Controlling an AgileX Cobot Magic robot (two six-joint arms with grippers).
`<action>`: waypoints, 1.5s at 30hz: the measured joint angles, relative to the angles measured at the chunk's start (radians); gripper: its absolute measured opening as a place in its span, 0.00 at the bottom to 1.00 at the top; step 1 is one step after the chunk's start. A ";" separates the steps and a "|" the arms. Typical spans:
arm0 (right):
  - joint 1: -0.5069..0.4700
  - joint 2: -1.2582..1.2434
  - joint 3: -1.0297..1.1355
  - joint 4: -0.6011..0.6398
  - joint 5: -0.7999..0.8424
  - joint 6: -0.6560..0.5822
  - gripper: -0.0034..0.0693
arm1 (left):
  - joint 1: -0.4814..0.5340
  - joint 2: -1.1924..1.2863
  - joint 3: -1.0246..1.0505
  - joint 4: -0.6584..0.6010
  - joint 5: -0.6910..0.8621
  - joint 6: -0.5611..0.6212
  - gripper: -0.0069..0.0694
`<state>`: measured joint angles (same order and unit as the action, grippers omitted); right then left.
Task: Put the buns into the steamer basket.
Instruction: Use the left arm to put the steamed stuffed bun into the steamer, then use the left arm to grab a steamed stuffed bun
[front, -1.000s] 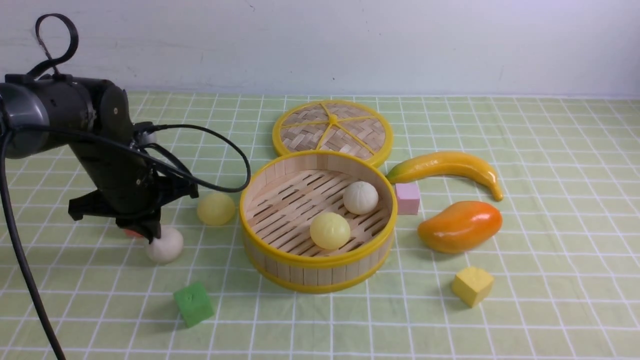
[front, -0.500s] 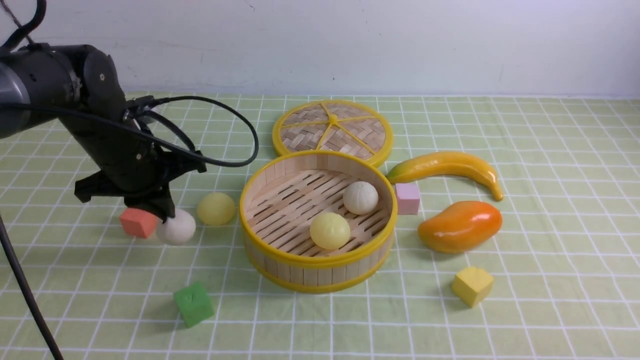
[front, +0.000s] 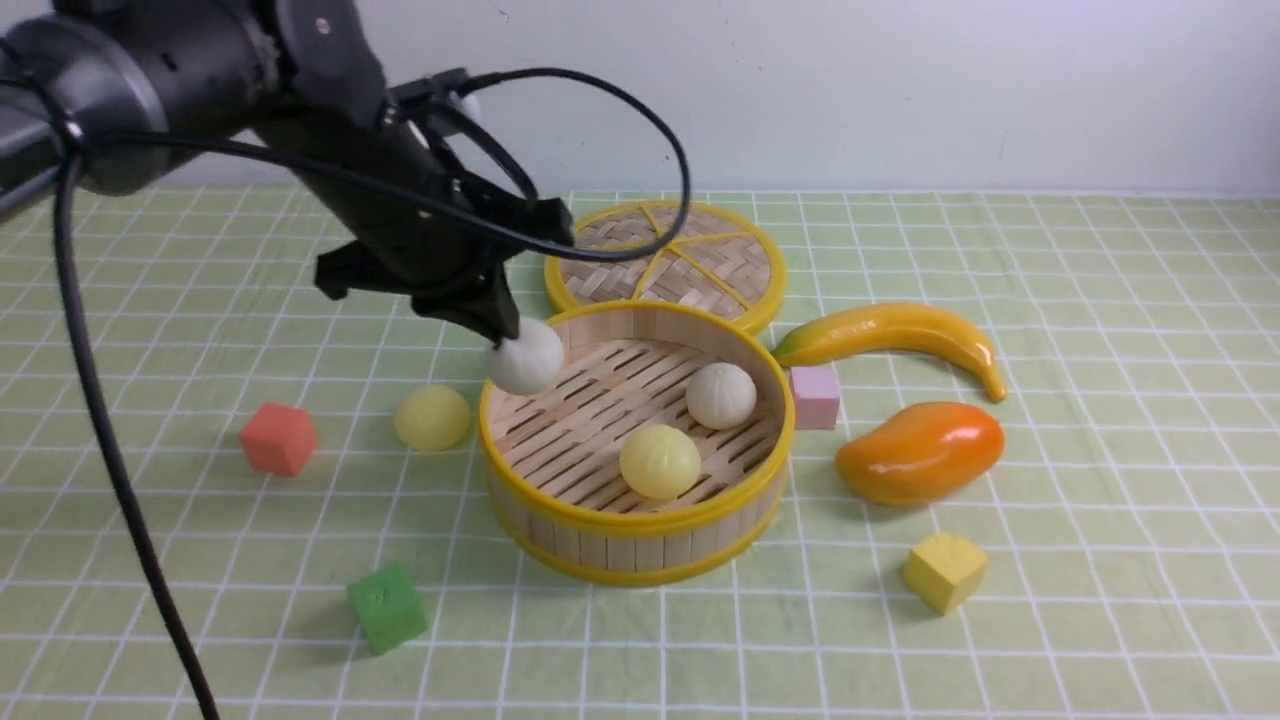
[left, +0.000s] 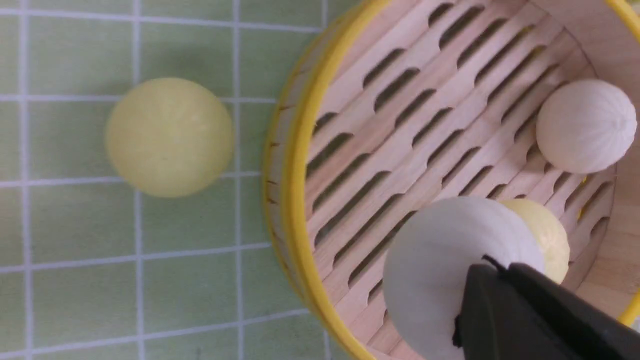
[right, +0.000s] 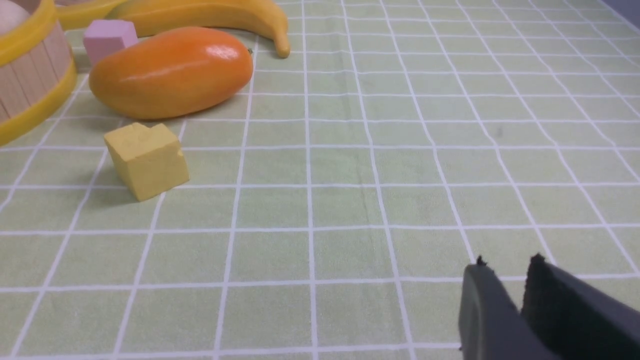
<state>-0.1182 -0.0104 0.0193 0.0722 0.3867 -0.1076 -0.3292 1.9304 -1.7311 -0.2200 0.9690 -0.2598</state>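
Note:
My left gripper (front: 505, 335) is shut on an off-white bun (front: 526, 360) and holds it in the air over the near-left rim of the steamer basket (front: 520, 385). In the left wrist view the held bun (left: 440, 265) hangs over the slatted floor. Inside the basket lie a pale yellow bun (front: 659, 461) and an off-white pleated bun (front: 720, 395). Another pale yellow bun (front: 431, 417) sits on the cloth left of the basket. My right gripper (right: 507, 267) is part open and empty, low over the cloth; it does not show in the front view.
The woven lid (front: 665, 262) lies behind the basket. A banana (front: 890, 335), a pink cube (front: 815, 396), an orange mango (front: 920, 452) and a yellow cube (front: 944, 571) lie right of it. A red cube (front: 278, 438) and a green cube (front: 387, 607) lie at left.
My left gripper has lifted the off-white bun from the cloth beside the red cube and carried it up and right to the basket's rim.

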 joint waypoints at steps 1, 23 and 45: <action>0.000 0.000 0.000 0.000 0.000 0.000 0.23 | -0.002 0.004 -0.001 0.000 0.000 0.000 0.07; 0.000 0.000 0.000 0.000 0.000 0.000 0.25 | 0.008 0.062 -0.030 0.025 -0.048 -0.040 0.66; 0.000 0.000 0.000 0.001 0.000 0.000 0.28 | 0.163 0.214 -0.063 0.037 -0.078 -0.079 0.55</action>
<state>-0.1182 -0.0104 0.0193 0.0730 0.3867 -0.1076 -0.1666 2.1446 -1.7937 -0.1833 0.8909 -0.3383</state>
